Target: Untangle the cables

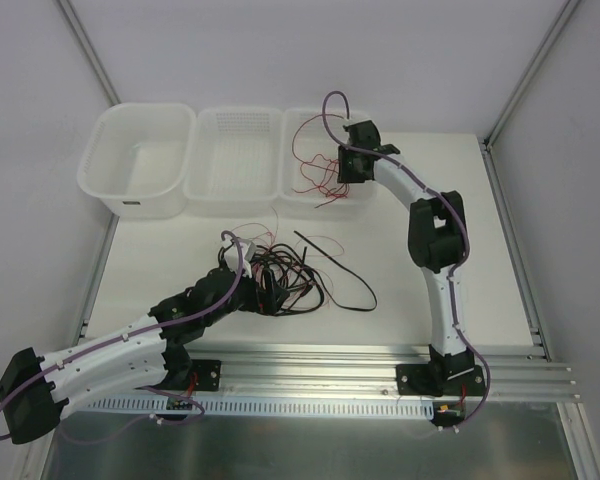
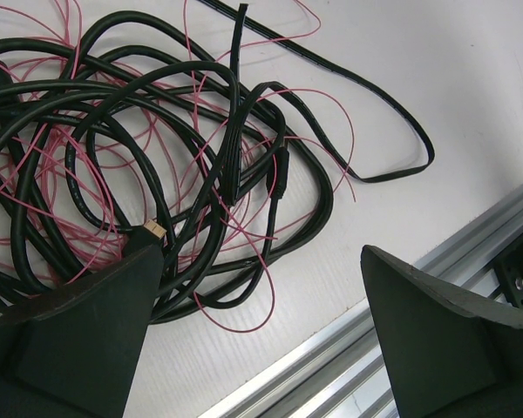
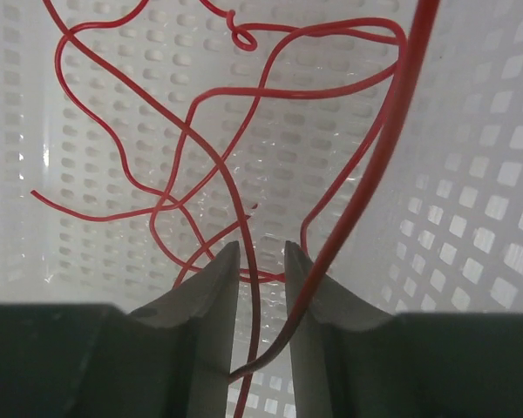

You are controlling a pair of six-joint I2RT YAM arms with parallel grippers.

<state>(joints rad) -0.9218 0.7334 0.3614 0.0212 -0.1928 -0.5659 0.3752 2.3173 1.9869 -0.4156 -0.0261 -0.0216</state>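
Ahead of left gripper (image 2: 260,254), on table (image 2: 471,70): tangled heap of black cables (image 2: 113,131) threaded with fine pinkish-red wires (image 2: 244,292); one black loop trails off toward its right side. Left jaws spread wide, nothing between them, left finger at heap's near edge. Under right gripper (image 3: 260,261), inside perforated white basket (image 3: 488,174): loose red wire (image 3: 200,139) in loops; one strand passes through narrow slit between jaws, cannot tell whether pinched

The right gripper (image 1: 352,166) hung over the rightmost basket (image 1: 305,112), red wire (image 1: 316,176) trailing inside; the left gripper (image 1: 266,287) sat at the tangled cables (image 1: 302,274).
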